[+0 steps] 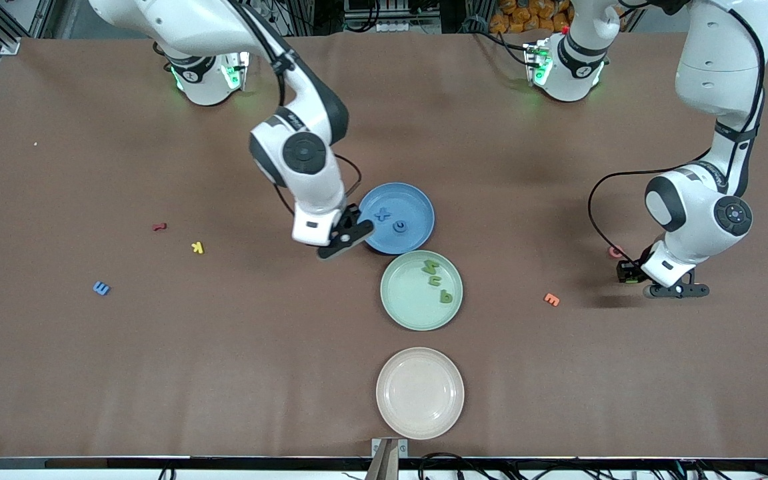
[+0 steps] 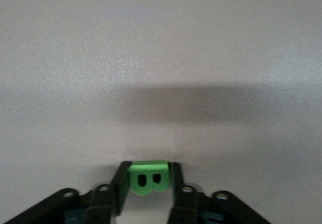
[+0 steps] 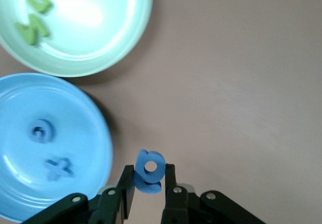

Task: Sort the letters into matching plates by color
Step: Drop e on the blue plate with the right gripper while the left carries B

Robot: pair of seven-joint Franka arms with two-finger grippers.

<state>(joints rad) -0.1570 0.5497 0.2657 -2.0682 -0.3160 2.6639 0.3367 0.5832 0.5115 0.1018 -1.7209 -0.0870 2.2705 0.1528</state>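
Two round matte plates sit touching mid-table. The blue plate (image 1: 417, 200), farther from the front camera, holds a blue cross-shaped piece (image 1: 383, 214) and a blue ring-shaped letter (image 1: 399, 227). The mint green plate (image 1: 405, 300) holds three olive-green letters (image 1: 436, 277); the one nearest the camera reads "b". A cream-white plate (image 1: 420, 393) lies nearest the camera.

The right gripper (image 3: 148, 183), just beside the blue plate's rim toward the right arm's end, pinches a blue letter with a round hole (image 3: 150, 167); its arm bends down steeply from the base.

The left gripper (image 2: 148, 183), low over bare tabletop toward the left arm's end, has its fingers against a bright green "B" (image 2: 148, 178).

Loose letters on the table: blue "E" (image 1: 101, 288), yellow "k" (image 1: 198, 248), red piece (image 1: 159, 227), orange "E" (image 1: 551, 299), pink piece (image 1: 615, 251).
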